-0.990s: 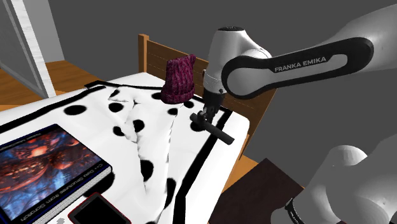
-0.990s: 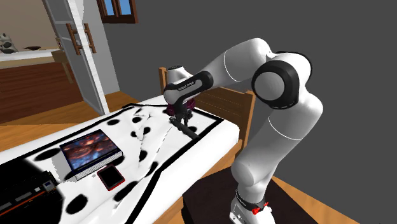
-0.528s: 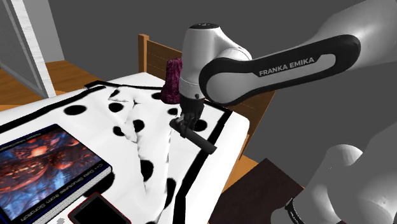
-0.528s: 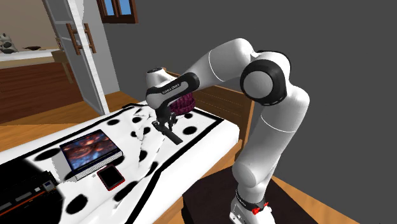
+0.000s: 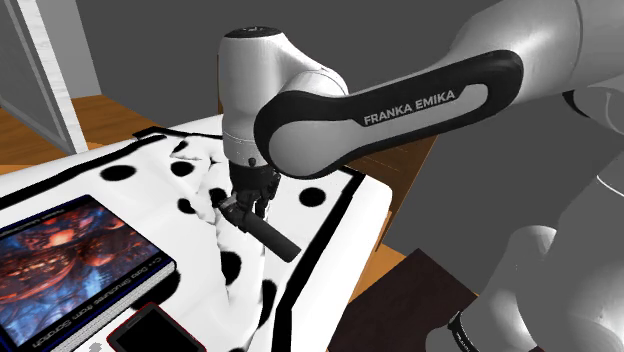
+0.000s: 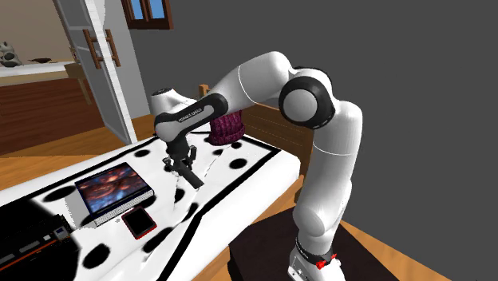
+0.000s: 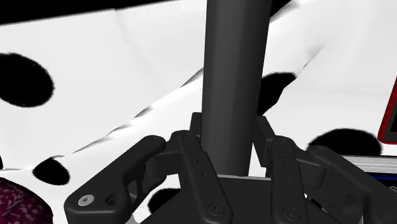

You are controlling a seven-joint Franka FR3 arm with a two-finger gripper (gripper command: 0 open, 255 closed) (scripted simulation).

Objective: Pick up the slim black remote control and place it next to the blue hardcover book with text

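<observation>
Above the middle of the spotted bedspread (image 5: 140,205), I read the gripper (image 5: 238,208) as clamped on one end of the slim black remote (image 5: 268,235), which I judge light, rigid and smooth, so its long free end may pivot en route to the book (image 5: 70,250) at the shoulder view's near left.

I see the remote (image 7: 234,83) as smooth, matt black, much like the dull plastic of the gripper (image 5: 243,203) clasping it. The bed cover (image 5: 335,215) is creased cloth and the hat (image 6: 227,128) a coarse knit. The headboard (image 6: 275,132) looks like wood, and the arm (image 5: 300,100) has a glossy white shell.
</observation>
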